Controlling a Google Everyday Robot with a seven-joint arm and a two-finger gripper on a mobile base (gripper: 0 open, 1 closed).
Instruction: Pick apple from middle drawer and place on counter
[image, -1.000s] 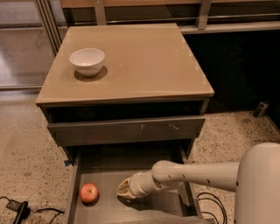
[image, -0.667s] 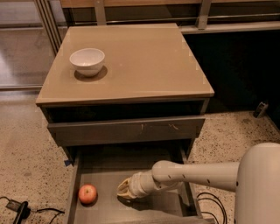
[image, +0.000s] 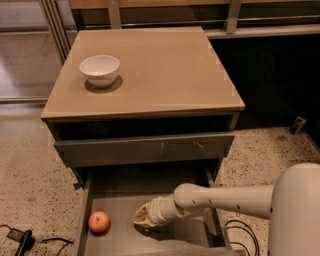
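Note:
The apple (image: 99, 221) is small, round and red. It lies on the grey floor of the open middle drawer (image: 120, 205), near its left wall. My gripper (image: 141, 218) reaches into the drawer from the right on a white arm. It hovers just above the drawer floor, right of the apple with a gap between them, and holds nothing. The tan-beige counter (image: 160, 65) tops the dark grey cabinet above the drawer.
A white bowl (image: 100, 69) stands on the counter's left side. A shut grey drawer front (image: 145, 149) with pale scratches overhangs the open drawer. A black cable and plug (image: 20, 240) lie on the speckled floor at the left. More cables (image: 237, 232) lie right of the drawer.

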